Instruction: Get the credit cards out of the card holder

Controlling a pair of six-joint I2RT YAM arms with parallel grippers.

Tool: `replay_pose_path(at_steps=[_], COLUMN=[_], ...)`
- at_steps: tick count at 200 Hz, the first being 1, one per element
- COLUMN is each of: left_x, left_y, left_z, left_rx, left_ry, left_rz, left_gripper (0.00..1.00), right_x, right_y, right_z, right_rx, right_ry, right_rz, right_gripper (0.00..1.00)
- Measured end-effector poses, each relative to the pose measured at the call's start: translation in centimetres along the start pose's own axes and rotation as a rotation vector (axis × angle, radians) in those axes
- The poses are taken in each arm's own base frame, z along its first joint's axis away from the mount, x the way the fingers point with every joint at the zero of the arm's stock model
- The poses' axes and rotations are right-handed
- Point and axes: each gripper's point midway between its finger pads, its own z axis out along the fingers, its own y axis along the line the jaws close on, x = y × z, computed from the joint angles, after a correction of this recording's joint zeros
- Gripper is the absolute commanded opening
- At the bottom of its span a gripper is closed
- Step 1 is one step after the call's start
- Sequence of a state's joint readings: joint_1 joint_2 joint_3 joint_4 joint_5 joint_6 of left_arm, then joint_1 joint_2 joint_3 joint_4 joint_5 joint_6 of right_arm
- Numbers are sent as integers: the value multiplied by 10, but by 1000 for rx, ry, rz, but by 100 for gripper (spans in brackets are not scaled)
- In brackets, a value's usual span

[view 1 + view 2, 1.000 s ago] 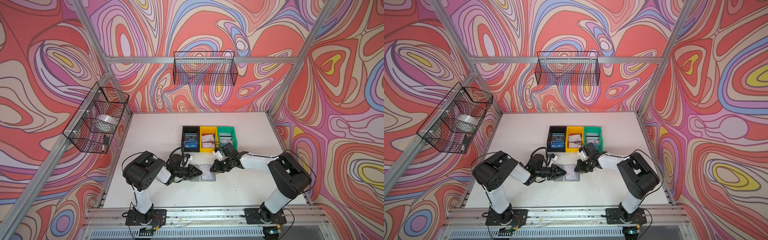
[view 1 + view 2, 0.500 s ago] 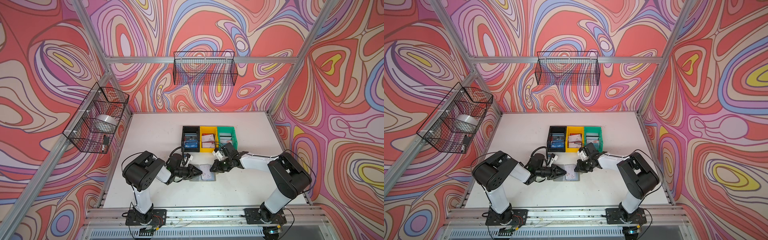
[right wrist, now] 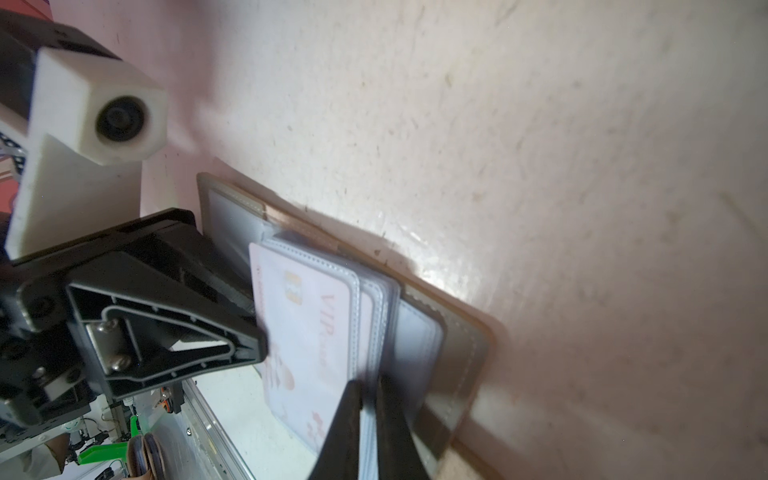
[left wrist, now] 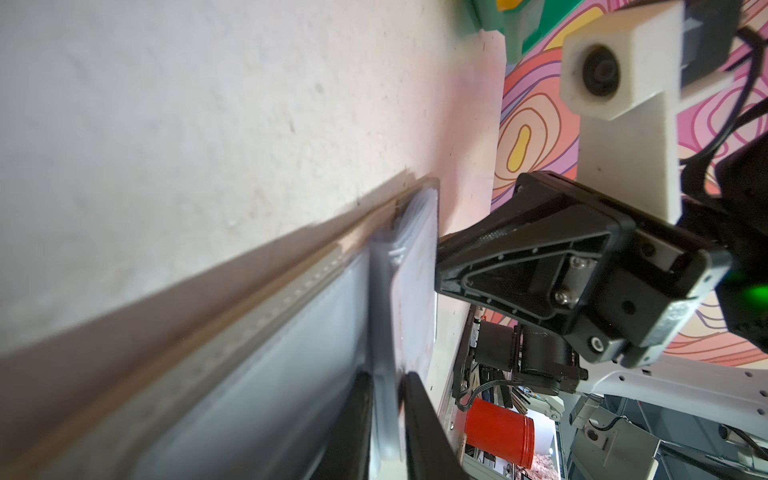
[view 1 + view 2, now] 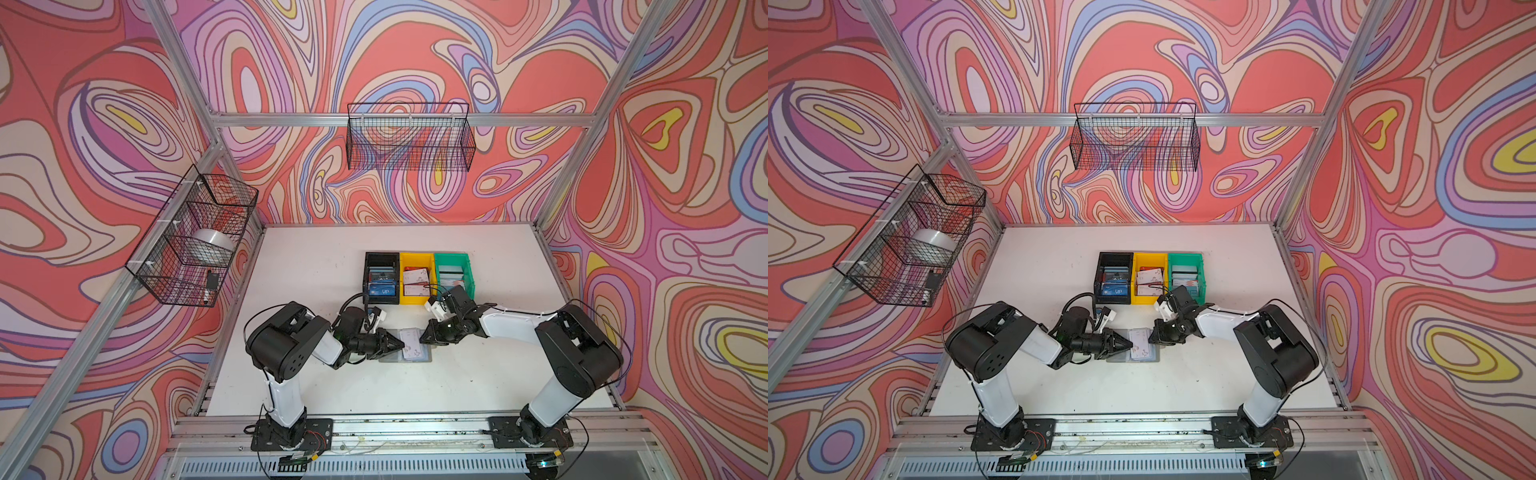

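- The card holder (image 5: 419,360) lies open on the worktop (image 5: 332,257), between the two arms' fingers.
- The left fingers (image 4: 424,432) are closing around a thin edge. It looks like the white credit card (image 3: 307,324) poking from its sleeve, though blur hides whether film is between them too.
- The right fingers (image 3: 343,440) pinch the clear sleeves (image 3: 386,316) at the far edge, bracing the holder.
- I judge the card light, stiff and slick, best gripped by its exposed edge. The sleeves are floppy, and the holder will likely drag along unless pinned.
- The right wrist view shows the chip and red print; the left wrist view sees the stack edge-on; both top views show only small pale pages.
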State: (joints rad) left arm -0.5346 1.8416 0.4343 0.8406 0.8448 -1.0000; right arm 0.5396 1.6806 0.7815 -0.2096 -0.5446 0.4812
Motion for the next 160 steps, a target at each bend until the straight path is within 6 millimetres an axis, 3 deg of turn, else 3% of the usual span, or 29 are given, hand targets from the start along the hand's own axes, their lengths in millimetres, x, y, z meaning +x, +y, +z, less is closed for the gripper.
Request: replay_pose_path(at_steps=[60,160], left_x=[-3,-6], left_y=[-2,-1], left_z=[2,3], left_rx=[-4,-12], left_ry=[2,-7], left_rz=[-4,-32], left_gripper=[20,7], right_x=[0,-1], right_y=[0,1], right_z=[0,1], right_rx=[-4,-9], right_ry=[-2,-3], right_rz=[0,-1], right_gripper=[12,12])
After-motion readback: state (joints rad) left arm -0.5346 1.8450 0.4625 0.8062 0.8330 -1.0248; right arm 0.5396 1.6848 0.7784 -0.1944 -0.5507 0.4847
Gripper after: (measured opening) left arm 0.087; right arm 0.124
